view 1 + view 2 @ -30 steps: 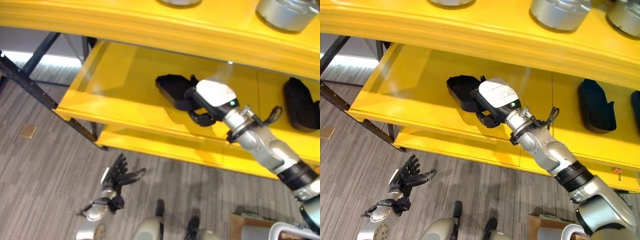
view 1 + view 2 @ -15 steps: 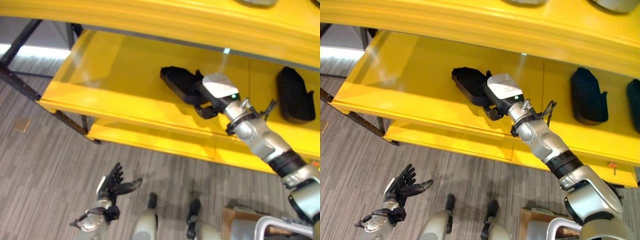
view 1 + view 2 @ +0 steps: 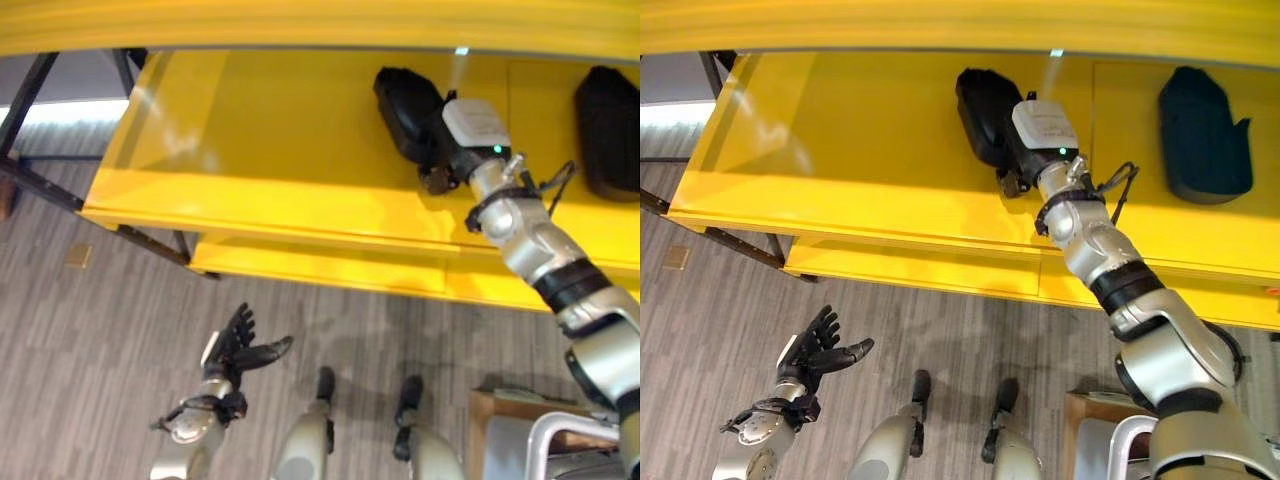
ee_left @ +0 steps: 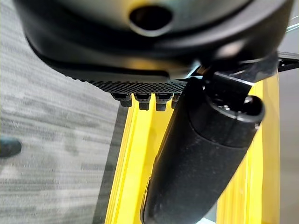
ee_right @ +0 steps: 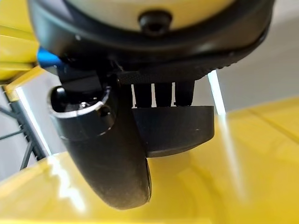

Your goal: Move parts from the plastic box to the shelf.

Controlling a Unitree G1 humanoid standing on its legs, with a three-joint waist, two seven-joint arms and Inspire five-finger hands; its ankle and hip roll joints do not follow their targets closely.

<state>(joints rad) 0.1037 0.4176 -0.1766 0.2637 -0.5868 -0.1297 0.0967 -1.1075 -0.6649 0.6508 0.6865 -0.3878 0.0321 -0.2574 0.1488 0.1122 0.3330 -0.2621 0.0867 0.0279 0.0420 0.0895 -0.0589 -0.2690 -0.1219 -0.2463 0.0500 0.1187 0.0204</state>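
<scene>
A part (image 3: 983, 112) is held over the shelf (image 3: 840, 150), toward its back, with the right hand (image 3: 1038, 135) gripping the part's near end. A second part (image 3: 1203, 133) lies on the same shelf, well off to the right. The left hand (image 3: 812, 352) hangs low over the floor (image 3: 720, 330), in front of the shelf.

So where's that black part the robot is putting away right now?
The black part is held over the yellow shelf, toward the back, with the right robot hand gripping its near end. Another black part sits further to its right.
</scene>
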